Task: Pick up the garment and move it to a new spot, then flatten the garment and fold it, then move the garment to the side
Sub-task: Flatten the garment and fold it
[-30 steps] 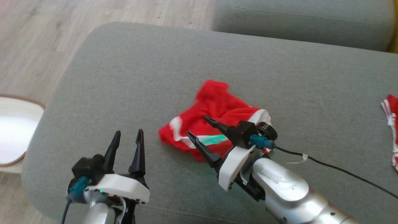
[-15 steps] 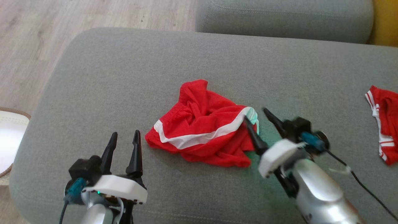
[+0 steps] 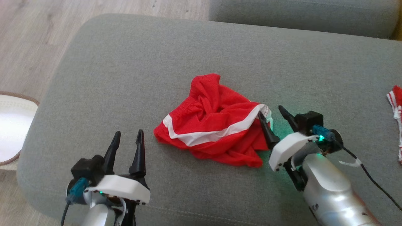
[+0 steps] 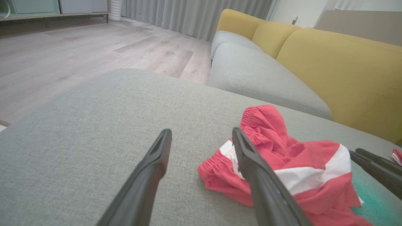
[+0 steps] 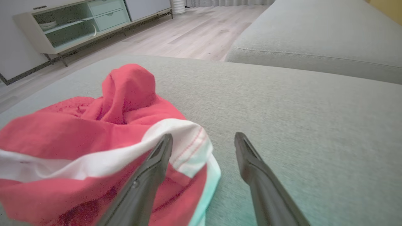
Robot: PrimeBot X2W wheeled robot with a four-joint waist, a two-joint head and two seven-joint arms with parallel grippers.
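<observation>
Garment (image 3: 216, 125), red with one white stripe, lies crumpled mid-cushion on the grey sofa seat (image 3: 125, 62), between the two arms. Its long axis runs left to right in the head view, stripe along it, and a bunched peak points away from the robot.

Left jaws: spread, empty, near its left end but apart.

Right jaws: spread at its right end, one finger (image 5: 147, 182) over the striped hem, the other over bare cushion; contact unclear.

Left wrist view adds yellow backrests (image 4: 339, 69). Right wrist view adds a low cabinet (image 5: 78, 25). Head view adds a second red garment (image 3: 396, 116), far right.

Count: two red garments, two grey cushions.
</observation>
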